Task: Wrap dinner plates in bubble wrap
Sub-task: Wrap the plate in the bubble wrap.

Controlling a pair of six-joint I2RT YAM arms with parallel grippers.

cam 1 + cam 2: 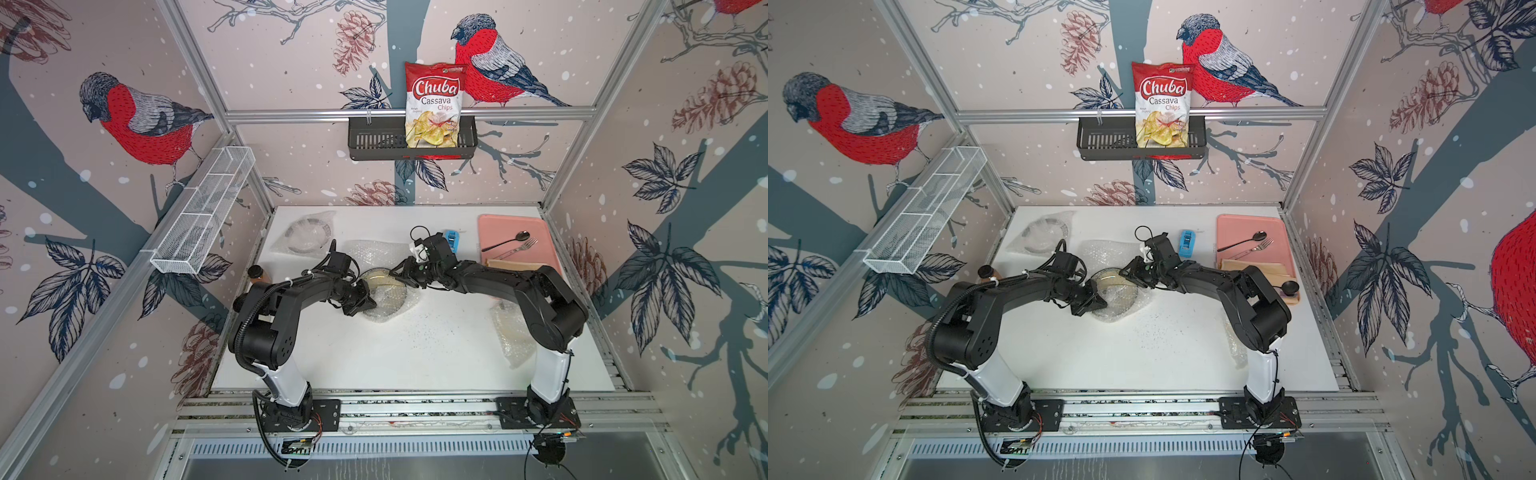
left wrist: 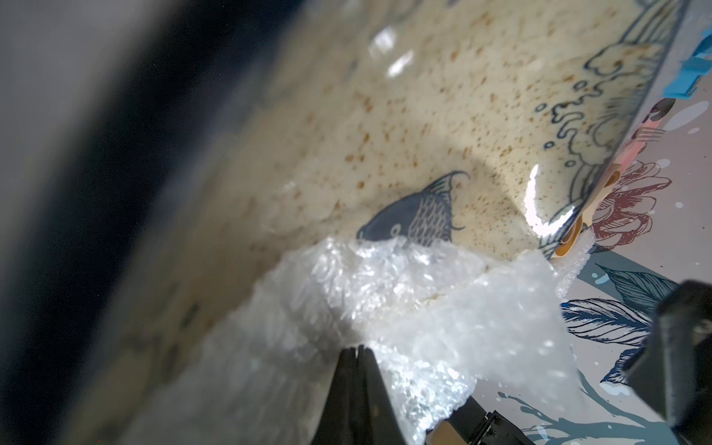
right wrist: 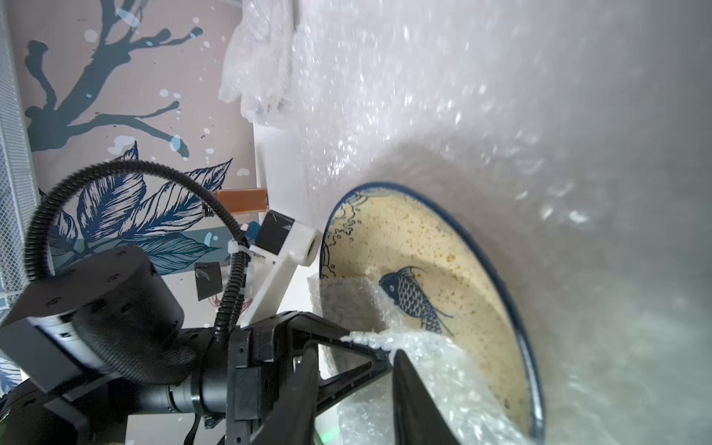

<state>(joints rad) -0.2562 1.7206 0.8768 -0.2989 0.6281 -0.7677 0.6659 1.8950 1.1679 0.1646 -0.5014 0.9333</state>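
Left gripper (image 2: 359, 348) pinches bubble wrap (image 2: 443, 308) over plate (image 2: 385, 135), arm (image 1: 291, 297) arched.

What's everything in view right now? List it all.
Fish plate: one, tan, table centre.
Wrapped plate: one, dark-rimmed, back left.
Bubble wrap: three clear pieces, under fish plate, around wrapped plate, front right.
Tray: one, pink, back right.
Spoon and fork: one each, dark, on tray.
Napkin: one, tan, on tray.
Blue object: one, beside tray.
Bottle: one, brown, left edge.
Chips bag: one, red-white, in black basket.
Mesh rack: one, white, left wall.
Left gripper: black, shut on bubble wrap.
Right gripper: black, at fish plate's rim, state unclear.
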